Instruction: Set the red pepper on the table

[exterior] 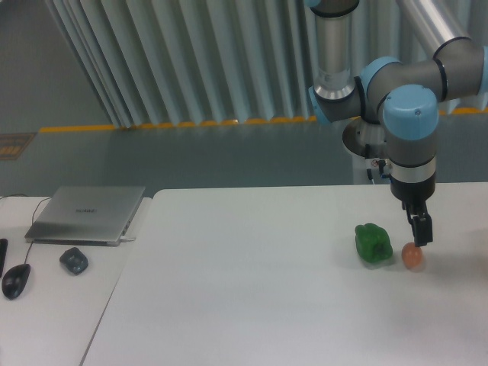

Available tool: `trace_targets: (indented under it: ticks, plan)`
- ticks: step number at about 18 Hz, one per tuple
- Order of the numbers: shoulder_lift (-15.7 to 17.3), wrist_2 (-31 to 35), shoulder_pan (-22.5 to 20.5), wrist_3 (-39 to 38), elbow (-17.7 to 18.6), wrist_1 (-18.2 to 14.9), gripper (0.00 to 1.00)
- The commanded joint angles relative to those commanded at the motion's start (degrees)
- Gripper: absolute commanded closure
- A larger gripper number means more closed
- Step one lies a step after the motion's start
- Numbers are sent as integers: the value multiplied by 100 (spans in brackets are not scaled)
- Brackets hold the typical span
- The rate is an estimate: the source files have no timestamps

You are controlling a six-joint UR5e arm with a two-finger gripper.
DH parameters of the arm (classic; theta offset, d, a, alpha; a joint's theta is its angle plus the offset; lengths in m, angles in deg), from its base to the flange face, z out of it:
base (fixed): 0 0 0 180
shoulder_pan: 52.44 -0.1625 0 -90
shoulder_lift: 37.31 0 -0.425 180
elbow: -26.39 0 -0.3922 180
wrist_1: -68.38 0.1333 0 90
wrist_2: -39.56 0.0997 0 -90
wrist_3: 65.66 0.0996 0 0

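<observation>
The red pepper cannot be found anywhere in this view: neither on the table (252, 290) nor in the gripper (420, 232), so where it is cannot be told. Taking the green pepper (374, 243) as the landmark, the gripper hangs just to its right and a little above, pointing down at the white tabletop. Directly under the fingertips, and just right of the green pepper's lower edge, sits a small orange ball (412, 256); whether the fingers touch it is too fine to make out. The fingers look dark and close together, but they are not pinched on anything. Far to the left of the green pepper, on a separate desk, lie a closed laptop (88, 213), a small dark object (74, 261) and a mouse (16, 280). As a judgement, a small bell pepper of this kind should be light, hollow and fairly stiff, with a smooth glossy skin that may slip under hard pads; gripping across the broad lobed middle, rather than at the tapered end, would likely hold best, with modest force to avoid denting it.
</observation>
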Motion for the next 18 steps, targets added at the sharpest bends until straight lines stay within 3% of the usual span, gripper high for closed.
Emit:
trace_targets:
  ticks: [3,15,16,18]
  plan:
    - [18,-61,-9,-70,36,185,0]
    - [9,-271,0,-737,167,238,0]
    - [9,-533,-26,-755,202,342,0]
    - [18,-598,-44,-825,412,885,0]
